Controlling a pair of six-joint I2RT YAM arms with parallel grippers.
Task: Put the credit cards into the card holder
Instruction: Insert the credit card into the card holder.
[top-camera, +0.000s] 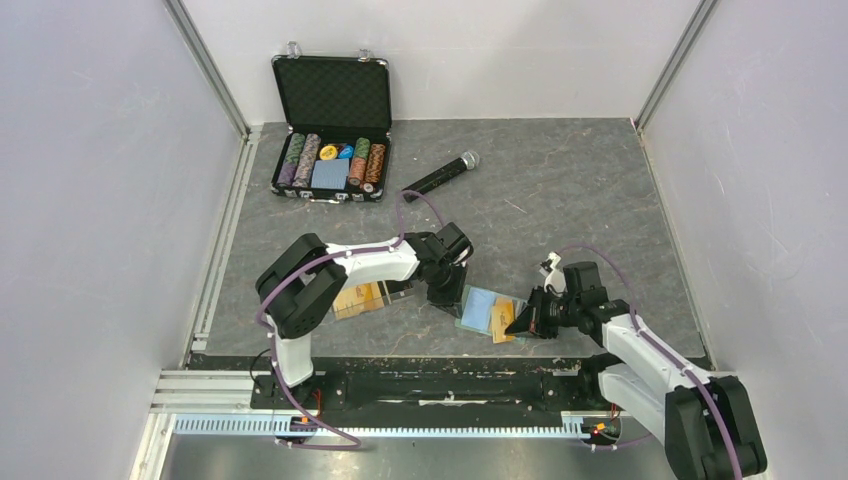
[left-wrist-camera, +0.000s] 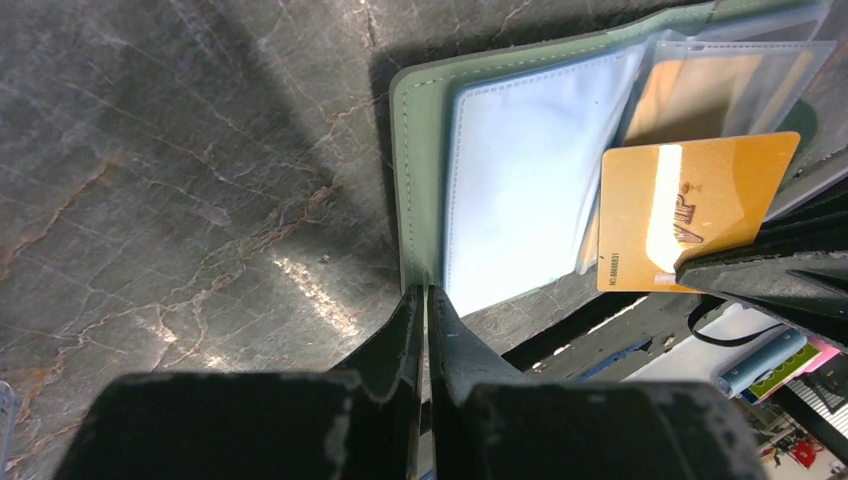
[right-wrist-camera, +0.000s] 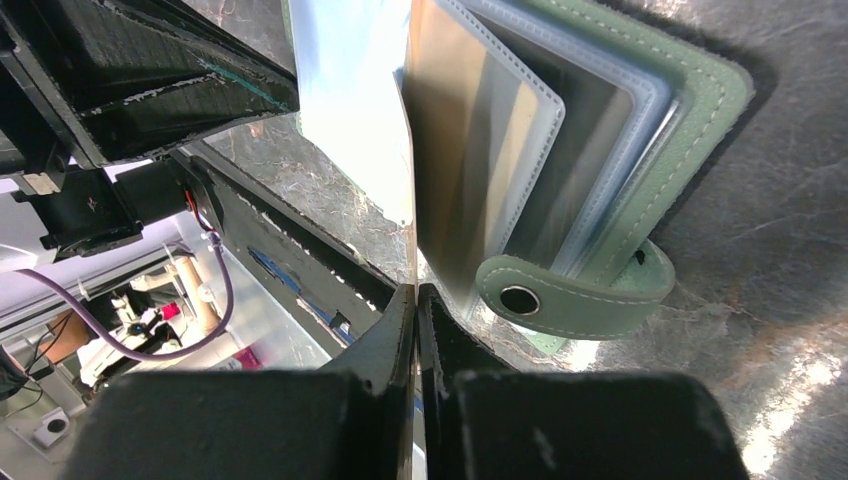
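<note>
Gold-tan credit card (left-wrist-camera: 690, 210): hovering over sage-green card holder's (left-wrist-camera: 420, 150) clear sleeves | right gripper (right-wrist-camera: 413, 295): clenching card | left gripper (left-wrist-camera: 425, 300): pinching holder's edge | step: inserting | next: aligning card with sleeve mouth, sliding inward

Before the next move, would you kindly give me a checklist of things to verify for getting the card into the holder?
1. The card holder lies open with its clear sleeves showing: ok.
2. The left end effector is shut on the holder's edge and seems to steady it: ok.
3. The right end effector is shut on the gold card: ok.
4. The card's leading edge is inside a sleeve: cannot tell; it overlaps the sleeves.
5. The remaining cards are stowed: not ok; they lie on the table by the left arm.
</note>
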